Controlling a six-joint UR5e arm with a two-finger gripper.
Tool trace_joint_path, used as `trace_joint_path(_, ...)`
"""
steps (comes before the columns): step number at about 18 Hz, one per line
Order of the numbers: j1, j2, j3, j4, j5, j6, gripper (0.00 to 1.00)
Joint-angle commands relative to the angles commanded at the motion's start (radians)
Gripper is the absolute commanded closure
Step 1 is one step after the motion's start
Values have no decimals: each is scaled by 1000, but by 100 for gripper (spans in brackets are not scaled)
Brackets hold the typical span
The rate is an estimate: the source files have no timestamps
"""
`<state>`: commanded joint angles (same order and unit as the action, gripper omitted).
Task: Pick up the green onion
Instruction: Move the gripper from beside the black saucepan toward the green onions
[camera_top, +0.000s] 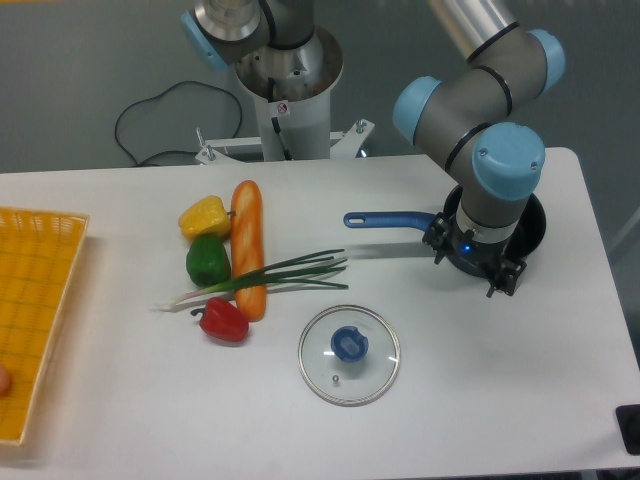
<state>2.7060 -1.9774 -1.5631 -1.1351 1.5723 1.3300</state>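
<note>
- Glass lid (349, 355) lies nearest; green onion (262, 279) rests across the baguette (249, 246).
- Tool (478, 262) hovers over the pan (400, 219), well apart; jaw opening indiscernible.
- Step, judged: approach; next, travel to the stalk.

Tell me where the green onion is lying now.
The green onion lies left of the table's centre, across the lower part of the baguette, with its white end near the red pepper and its leaves pointing toward the blue-handled pan.

Green onion (262, 279) flat across baguette (248, 248), leaves pointing right.
</note>
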Motion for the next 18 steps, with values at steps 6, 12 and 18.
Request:
trace_joint_path(6,-51,12,-11,-2,-3,-46,0)
trace_joint_path(12,-143,12,-67,9,-11,-48,0)
trace_joint_path(18,-216,15,-83,11,-32,-46,0)
